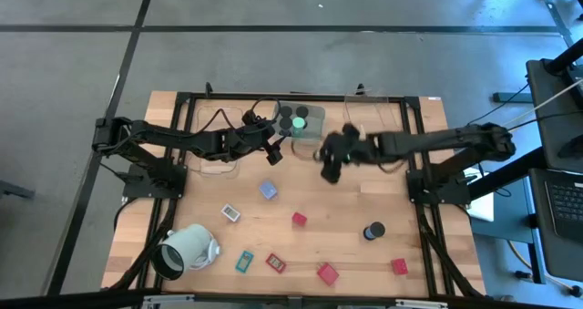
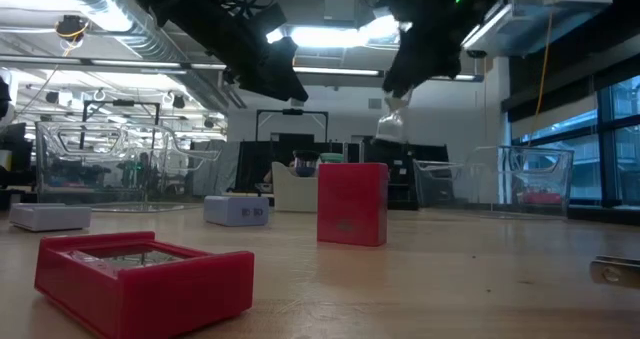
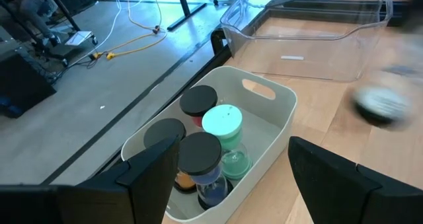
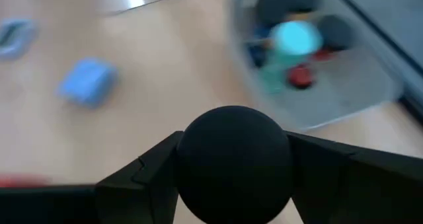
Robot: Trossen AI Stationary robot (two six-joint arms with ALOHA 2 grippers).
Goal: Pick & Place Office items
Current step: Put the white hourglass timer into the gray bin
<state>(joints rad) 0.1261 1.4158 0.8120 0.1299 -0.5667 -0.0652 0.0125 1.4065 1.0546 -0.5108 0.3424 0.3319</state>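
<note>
Black-capped cylinder sits clamped between the right gripper's fingers, as the right wrist view shows; the gripper hangs above the table near centre, at about 4 o'clock of the bin; in the low view a pale body hangs below that gripper, clear of the wood.

Bin contents: several black-capped cylinders and one green-topped cylinder, standing close together; free room inside looks ample.

Left gripper hovers at the bin's 8 o'clock corner with its jaws spread wide and nothing between them.

Loose items on the table, by clock from table centre: blue cube at 10; white flat piece at 8; teal piece and red flat piece at 7; red block near 6; red blocks and at 5; black cylinder at 4; large mint cylinder at 8 is not part of the task.

Hazards, as you should judge them:
- both grippers stand near the bin; a straight approach by the right arm may strike the left fingers; withdraw the left arm first;
- releasing over the crowded caps may leave the cylinder perched or tipped; aim at a gap;
- the grip appears to lie on the cap alone; a fast swing may loosen it;
- a low pass may clip the bin's rim and shift it.
</note>
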